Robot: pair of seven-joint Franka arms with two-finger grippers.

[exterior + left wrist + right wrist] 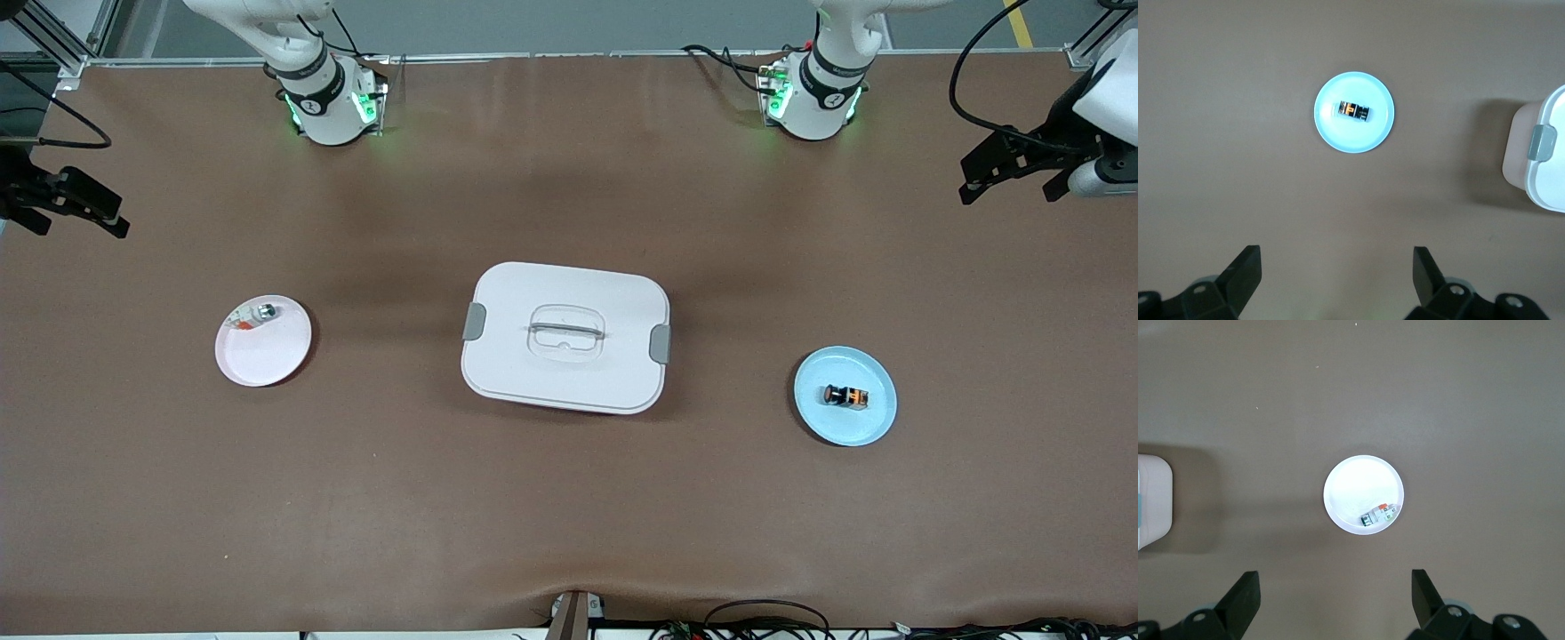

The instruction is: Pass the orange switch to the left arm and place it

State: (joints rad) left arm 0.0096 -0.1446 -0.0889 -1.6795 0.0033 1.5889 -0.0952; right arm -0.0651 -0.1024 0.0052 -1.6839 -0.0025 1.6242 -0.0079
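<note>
Fingers spread on both the left gripper (1013, 178) and right gripper (76, 209), raised above opposite table ends.

pink plate (267, 356), silver part (264, 312), blue plate (822, 418)

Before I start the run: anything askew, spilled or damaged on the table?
Nothing stands out. The battery lies on its side on the blue plate, the box is latched shut mid-table, and a small part sits at the pink plate's rim.
</note>
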